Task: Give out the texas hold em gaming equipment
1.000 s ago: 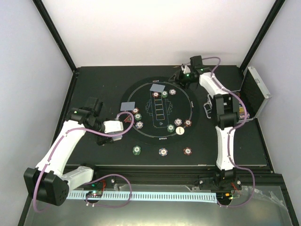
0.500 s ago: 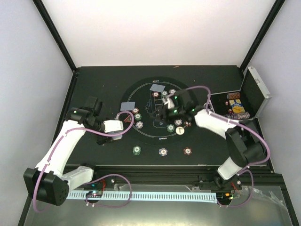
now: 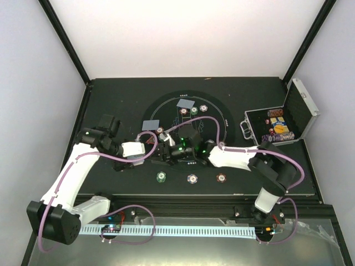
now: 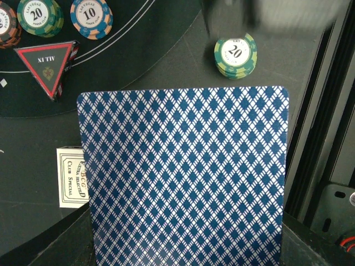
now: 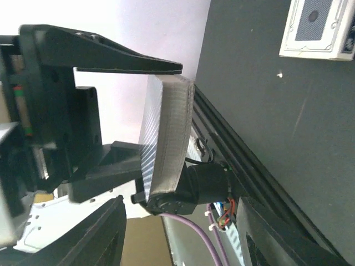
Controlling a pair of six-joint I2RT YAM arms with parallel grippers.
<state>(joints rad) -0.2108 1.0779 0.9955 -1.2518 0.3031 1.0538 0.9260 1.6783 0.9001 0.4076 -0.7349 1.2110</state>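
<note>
Deck (image 4: 183, 177) clamped in left gripper (image 3: 148, 144) mid-frame, offered for dealing; right gripper (image 3: 165, 151) jaws apart, we judge, to draw a card.

- The card deck (image 4: 183, 177) sat between the fingers of the left end effector (image 3: 151, 145) and ran off the bottom edge.
- A chip (image 4: 4, 25) was cropped at the left edge.
- A grey shape (image 4: 288, 10) above was unreadably blurred.

Black table (image 3: 111, 94) with round mat (image 3: 166, 108), open silver case (image 3: 302, 105), three chip stacks (image 3: 192, 178) near front
</note>
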